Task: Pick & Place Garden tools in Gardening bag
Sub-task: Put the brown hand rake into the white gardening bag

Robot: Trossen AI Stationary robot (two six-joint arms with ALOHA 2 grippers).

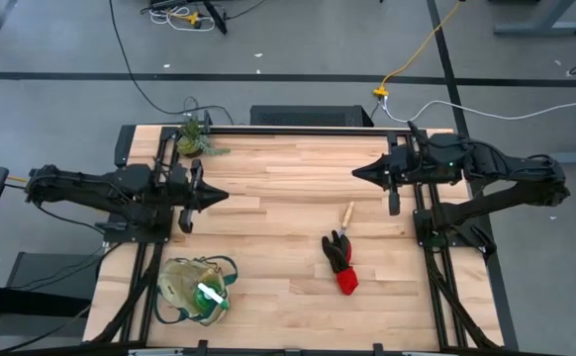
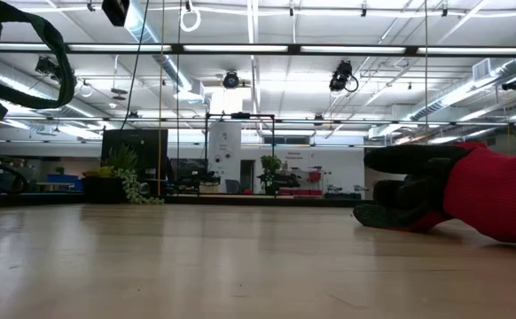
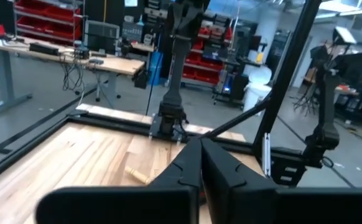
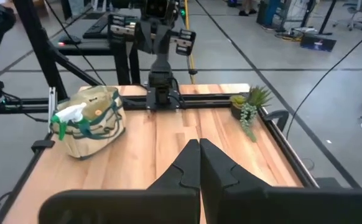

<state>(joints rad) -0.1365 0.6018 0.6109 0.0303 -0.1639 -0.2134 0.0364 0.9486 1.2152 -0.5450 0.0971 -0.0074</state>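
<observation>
The left gripper (image 1: 219, 195) hangs above the left side of the table (image 1: 288, 158), pointing toward the middle, its 2 fingers (image 3: 193, 168) pressed together with nothing between them. Behind it, at the far left corner, stands a small green potted plant (image 1: 193, 135). Nearer the front on the left side sits the gardening bag (image 1: 194, 289), a floppy beige bag with dark green trim; a translucent green item with a white part (image 1: 212, 295) lies in its opening. In the right wrist view the bag (image 4: 94, 121) stands upright, with the green and white item (image 4: 66, 115) poking out at its rim.

Right of centre, toward the front, a slim wooden-handled tool (image 1: 346, 214) lies on the bare wood, its handle pointing to the far side. Its near end meets the black-and-red glove bundle (image 1: 340, 261), which stretches on toward the front edge, black part first, red part nearest the front. Both lie well apart from the bag. In the low view the glove bundle (image 2: 453, 197) fills the right side, flat on the tabletop.

The right gripper (image 1: 357, 172) hangs above the far right part of the table, pointing toward the middle, its 2 fingers (image 4: 190, 165) shut tight against each other and holding nothing. The 2 grippers face each other, well apart
</observation>
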